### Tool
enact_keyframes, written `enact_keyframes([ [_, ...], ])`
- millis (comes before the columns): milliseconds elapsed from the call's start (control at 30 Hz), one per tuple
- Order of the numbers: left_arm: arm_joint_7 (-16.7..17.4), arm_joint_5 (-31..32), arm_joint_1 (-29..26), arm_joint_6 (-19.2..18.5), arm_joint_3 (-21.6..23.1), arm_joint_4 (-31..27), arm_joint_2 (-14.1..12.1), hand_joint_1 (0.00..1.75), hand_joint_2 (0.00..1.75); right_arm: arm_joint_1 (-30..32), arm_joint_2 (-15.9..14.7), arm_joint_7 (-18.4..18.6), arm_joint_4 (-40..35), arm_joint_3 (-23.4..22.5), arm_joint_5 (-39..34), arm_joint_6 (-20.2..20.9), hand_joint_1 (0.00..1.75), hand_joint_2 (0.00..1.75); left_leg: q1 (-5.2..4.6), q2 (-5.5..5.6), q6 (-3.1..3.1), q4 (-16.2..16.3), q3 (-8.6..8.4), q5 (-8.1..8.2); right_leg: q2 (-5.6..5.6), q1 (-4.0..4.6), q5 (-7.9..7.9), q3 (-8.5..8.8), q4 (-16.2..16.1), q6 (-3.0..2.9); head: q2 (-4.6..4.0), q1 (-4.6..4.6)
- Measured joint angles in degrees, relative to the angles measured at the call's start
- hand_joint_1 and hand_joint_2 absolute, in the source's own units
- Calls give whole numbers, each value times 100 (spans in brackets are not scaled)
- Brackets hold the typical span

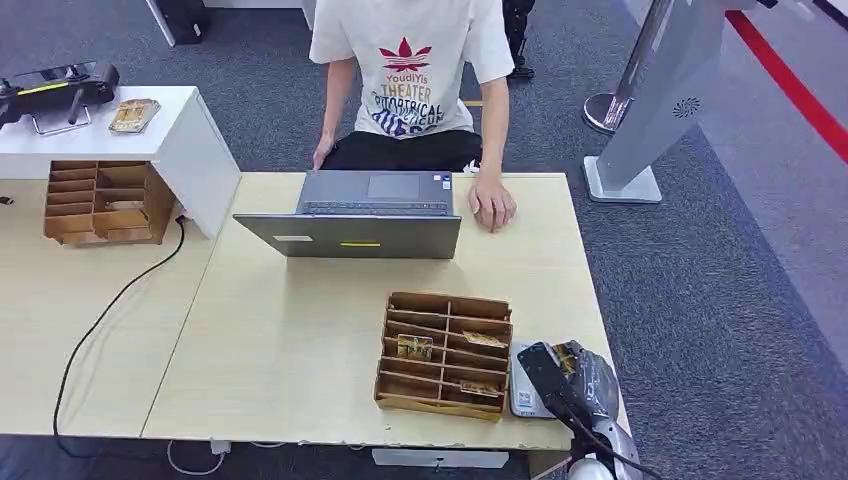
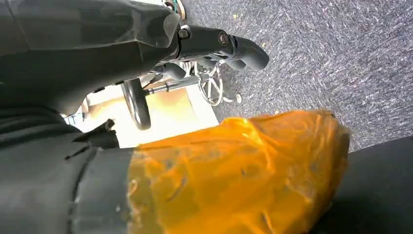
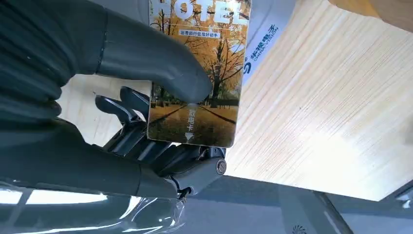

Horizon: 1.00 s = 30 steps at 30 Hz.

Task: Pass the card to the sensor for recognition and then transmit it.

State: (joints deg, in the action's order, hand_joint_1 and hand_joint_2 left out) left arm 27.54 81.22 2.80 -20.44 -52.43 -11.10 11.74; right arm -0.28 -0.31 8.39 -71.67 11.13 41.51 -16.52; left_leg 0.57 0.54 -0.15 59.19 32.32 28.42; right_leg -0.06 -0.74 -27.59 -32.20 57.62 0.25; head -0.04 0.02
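Pale wood table (image 1: 300, 330) carries a cardboard organiser (image 1: 445, 353) near its front edge. At the front right corner the right hand (image 1: 570, 385) pinches the card (image 3: 204, 68) over the grey sensor (image 1: 524, 392). Left hand (image 2: 214, 44): grasp unclear.

Landmark: brown cardboard divided organiser box (image 1: 445, 353) near the front edge of the pale wooden table (image 1: 300, 330).
Free room: bare tabletop left of the box, and between it and the open grey laptop (image 1: 352, 214).
Obstacles: laptop beyond the box; person's hand (image 1: 492, 205) resting beside the laptop; flat grey card sensor (image 1: 522, 385) just right of the box.
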Motion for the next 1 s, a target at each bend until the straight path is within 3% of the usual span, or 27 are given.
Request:
enact_keyframes([
  [500,0,4,0,2,0,0,2,0,0,-10,0,-15,79,13,70,-115,175,175,0,1,0,1,-4,0,-1,0,0,7,-2,1,0,0],
  [700,-7,-2,-2,24,-4,0,9,0,0,192,94,-633,-232,4,-184,-840,175,175,-2,3,0,3,4,0,-2,-1,0,1,-1,1,0,0],
  [800,-15,0,-2,42,-9,0,17,0,0,370,229,-1173,-711,-7,-491,-1263,175,175,-2,2,0,2,8,0,0,-1,0,-7,-1,1,0,-2],
  [1000,-46,33,1,48,-22,0,22,0,0,649,448,-1864,-1643,-7,-983,-1796,175,175,-1,5,0,0,16,0,0,-1,-3,-15,0,0,0,-2],
])
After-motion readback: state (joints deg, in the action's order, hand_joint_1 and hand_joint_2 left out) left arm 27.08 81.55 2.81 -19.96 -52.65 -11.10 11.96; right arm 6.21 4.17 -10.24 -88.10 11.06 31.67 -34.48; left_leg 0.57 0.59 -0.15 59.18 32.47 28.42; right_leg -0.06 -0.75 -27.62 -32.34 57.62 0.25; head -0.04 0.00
